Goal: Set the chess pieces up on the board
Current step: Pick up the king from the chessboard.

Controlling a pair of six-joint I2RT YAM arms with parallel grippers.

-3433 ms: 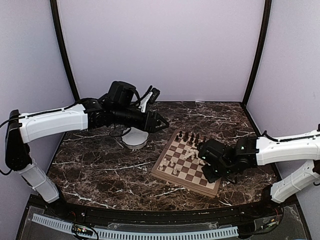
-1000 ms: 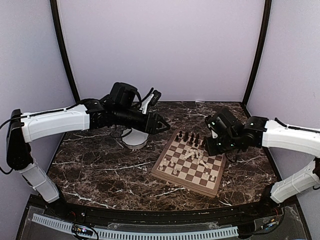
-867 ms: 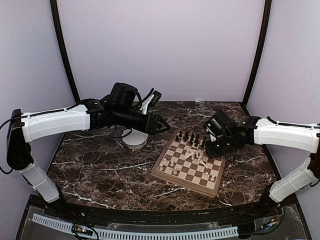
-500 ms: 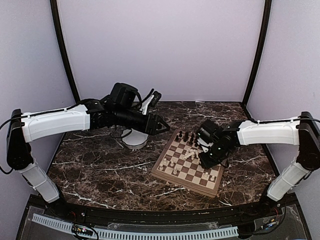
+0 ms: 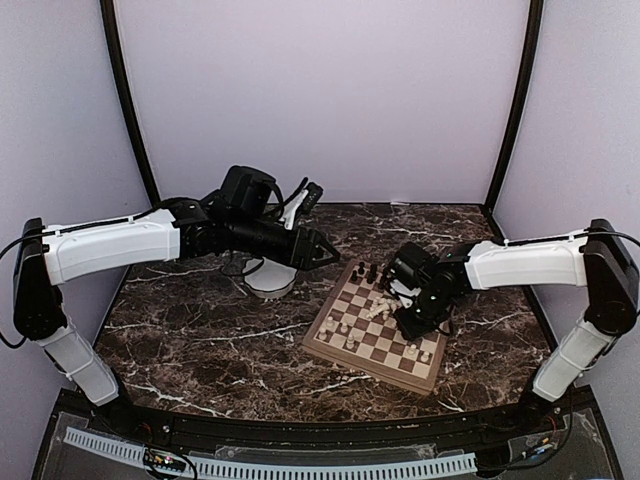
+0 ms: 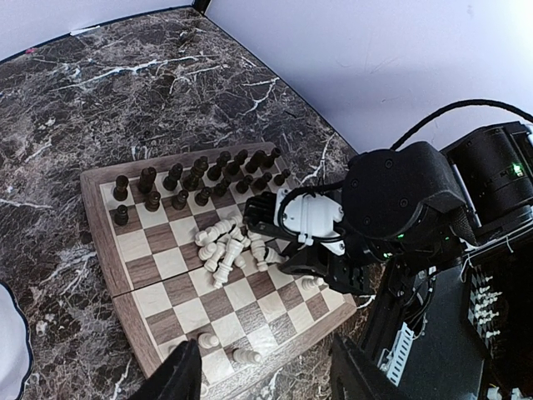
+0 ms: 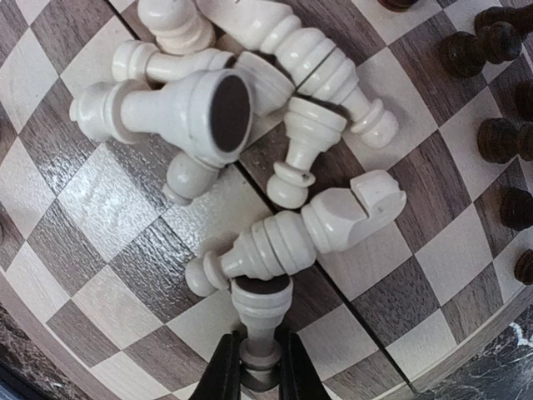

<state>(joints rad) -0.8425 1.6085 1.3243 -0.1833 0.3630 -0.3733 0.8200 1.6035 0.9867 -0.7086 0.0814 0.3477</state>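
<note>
The board [image 5: 330, 351] lies right of centre on the marble table. Dark chess pieces [image 5: 375, 272] stand in two rows along its far edge. A pile of cream chess pieces [image 5: 385, 308] lies toppled in the middle, and a few cream ones [image 5: 345, 335] stand near the front edge. My right gripper [image 7: 258, 371] is down at the pile, shut on the thin neck of a lying cream pawn [image 7: 260, 312]. A cream knight [image 7: 304, 237] rests against the pawn's base. My left gripper [image 6: 266, 383] hangs open and empty, high above the table left of the board.
A white scalloped bowl [image 5: 270, 281] sits under the left arm, left of the board. Black corner posts and pale walls close in the table. In the left wrist view the right arm's black wrist [image 6: 400, 200] covers part of the board's right edge.
The right arm swung from the board's right side down onto the cream pile, and its jaws closed on a pawn. The left arm has not moved.
</note>
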